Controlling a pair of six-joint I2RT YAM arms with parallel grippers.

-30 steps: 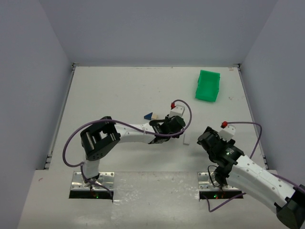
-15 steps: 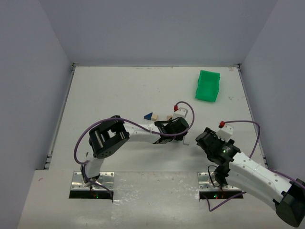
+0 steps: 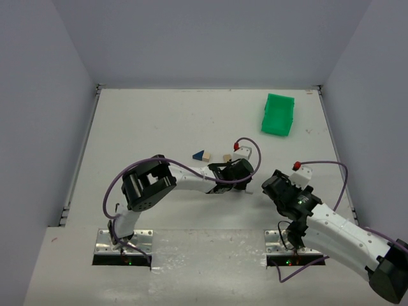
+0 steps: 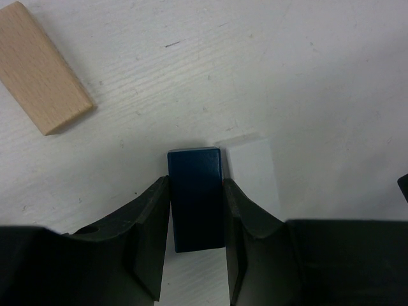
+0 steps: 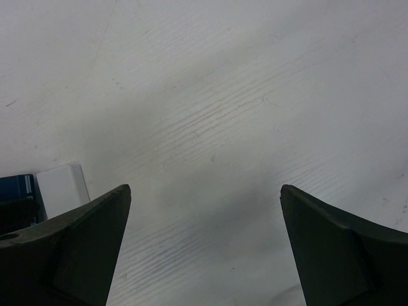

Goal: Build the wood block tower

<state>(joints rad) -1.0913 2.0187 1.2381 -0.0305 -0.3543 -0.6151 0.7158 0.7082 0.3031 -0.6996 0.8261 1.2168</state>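
Note:
My left gripper (image 4: 196, 185) is shut on a dark blue block (image 4: 196, 204), held low over the table. A white block (image 4: 252, 175) stands right beside the blue one, on its right. A tan wooden block (image 4: 38, 67) lies apart at the upper left. From above, the left gripper (image 3: 242, 183) is at mid-table, with a blue wedge (image 3: 199, 155) and a pale block (image 3: 206, 157) lying side by side, touching, and the tan block (image 3: 227, 157) apart from them behind it. My right gripper (image 5: 204, 191) is open and empty just right of the white block (image 5: 62, 189); it shows in the top view too (image 3: 269, 186).
A green plastic bin (image 3: 278, 115) sits at the back right. Grey walls close in the white table (image 3: 146, 121) on three sides. The arms' base plates are at the near edge.
My left gripper has carried the dark blue block rightward and nearer, uncovering the tan block behind it. The right arm has shifted only slightly.

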